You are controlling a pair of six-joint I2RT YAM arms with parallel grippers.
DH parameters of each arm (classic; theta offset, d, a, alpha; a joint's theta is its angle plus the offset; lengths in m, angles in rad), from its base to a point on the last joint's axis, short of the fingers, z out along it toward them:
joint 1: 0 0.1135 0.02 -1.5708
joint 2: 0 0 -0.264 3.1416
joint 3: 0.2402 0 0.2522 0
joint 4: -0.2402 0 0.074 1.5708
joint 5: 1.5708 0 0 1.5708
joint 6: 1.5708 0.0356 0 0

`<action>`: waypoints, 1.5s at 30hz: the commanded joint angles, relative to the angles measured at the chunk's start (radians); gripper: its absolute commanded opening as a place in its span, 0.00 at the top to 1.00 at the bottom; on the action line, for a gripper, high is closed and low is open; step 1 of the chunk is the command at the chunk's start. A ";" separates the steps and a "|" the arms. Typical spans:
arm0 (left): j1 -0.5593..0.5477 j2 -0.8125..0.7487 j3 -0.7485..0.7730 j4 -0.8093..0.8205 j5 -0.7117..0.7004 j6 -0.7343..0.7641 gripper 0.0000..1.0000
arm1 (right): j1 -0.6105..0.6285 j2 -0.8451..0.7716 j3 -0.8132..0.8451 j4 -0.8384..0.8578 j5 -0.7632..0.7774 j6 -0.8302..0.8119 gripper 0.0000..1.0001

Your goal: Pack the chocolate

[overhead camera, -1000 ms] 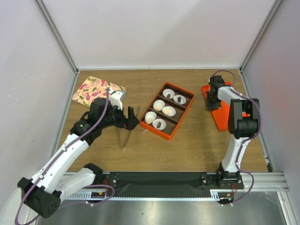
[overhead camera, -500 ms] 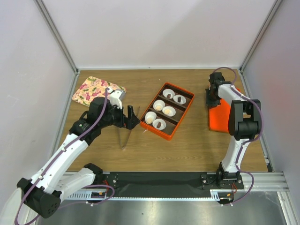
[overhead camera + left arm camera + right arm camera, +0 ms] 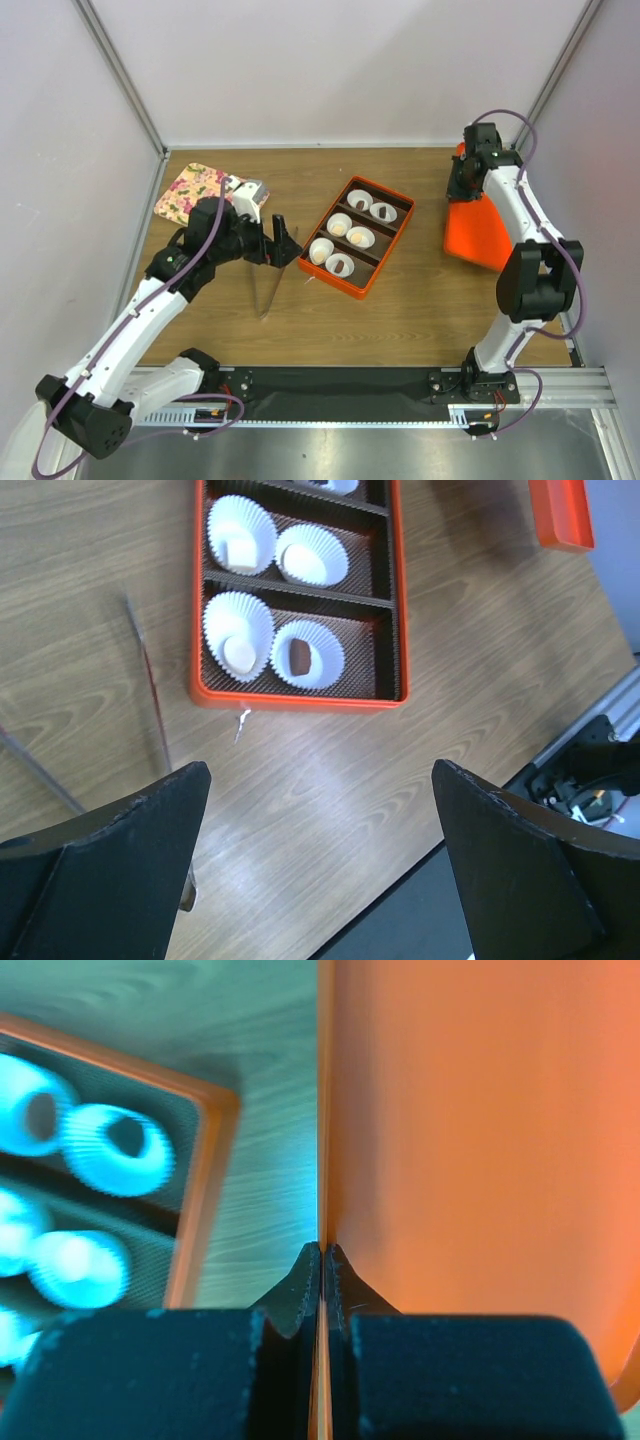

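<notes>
From my left wrist, the orange box [image 3: 297, 695] runs off the top edge, hiding its far compartments. Only a corner of the orange lid [image 3: 560, 512] shows, right of the box. Left of the box, the tongs [image 3: 148, 680] vanish behind my left finger [image 3: 110, 870]. From my right wrist the box is a blur, its paper cups [image 3: 118, 1148] washed blue. From overhead, the chocolate [image 3: 339, 228] is mere specks in the box.

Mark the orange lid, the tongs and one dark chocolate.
orange lid [image 3: 478, 232]: top view, middle of its flat face.
tongs [image 3: 148, 680]: left wrist view, on one thin arm.
dark chocolate [image 3: 300, 657]: left wrist view, its centre.
</notes>
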 commanded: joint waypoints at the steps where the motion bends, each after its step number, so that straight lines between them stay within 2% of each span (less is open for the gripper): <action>1: 0.001 0.018 0.071 0.006 0.073 -0.036 0.00 | 0.009 -0.112 0.081 -0.010 -0.046 0.043 1.00; 6: 0.019 0.032 0.132 0.036 0.171 -0.078 0.01 | 0.067 -0.236 0.072 0.097 -0.254 0.127 1.00; 11: 0.093 0.055 0.154 0.119 0.359 -0.172 0.00 | 0.151 -0.331 0.054 0.277 -0.397 0.227 1.00; 15: 0.152 0.053 0.145 0.246 0.488 -0.292 0.00 | 0.187 -0.394 0.005 0.547 -0.526 0.391 1.00; 19: 0.172 0.070 0.109 0.425 0.558 -0.512 0.00 | 0.236 -0.429 -0.057 0.801 -0.600 0.498 1.00; 24: 0.199 0.098 0.013 0.657 0.622 -0.756 0.00 | 0.313 -0.434 -0.081 1.072 -0.586 0.572 1.00; 25: 0.202 0.102 0.002 0.738 0.622 -0.825 0.00 | 0.323 -0.434 -0.088 1.111 -0.580 0.595 1.00; 29: 0.208 0.124 -0.023 0.875 0.593 -0.976 0.00 | 0.391 -0.449 -0.147 1.317 -0.506 0.615 1.00; 30: 0.208 0.133 -0.035 0.907 0.591 -1.059 0.00 | 0.423 -0.445 -0.157 1.376 -0.494 0.611 1.00; 32: 0.208 0.168 -0.065 1.082 0.585 -1.181 0.00 | 0.452 -0.431 -0.155 1.424 -0.472 0.601 1.00; 33: 0.208 0.182 -0.102 1.151 0.582 -1.311 0.00 | 0.470 -0.414 -0.155 1.473 -0.468 0.601 1.00; 34: 0.208 0.196 -0.119 1.299 0.570 -1.373 0.00 | 0.481 -0.405 -0.161 1.501 -0.466 0.603 1.00; 37: 0.208 0.262 -0.144 1.475 0.556 -1.537 0.00 | 0.512 -0.379 -0.196 1.613 -0.431 0.611 1.00; 43: 0.208 0.282 -0.154 1.431 0.532 -1.588 0.00 | 0.549 -0.321 -0.206 1.719 -0.397 0.586 1.00; 45: 0.208 0.292 -0.180 1.481 0.501 -1.641 0.00 | 0.553 -0.313 -0.206 1.730 -0.394 0.577 1.00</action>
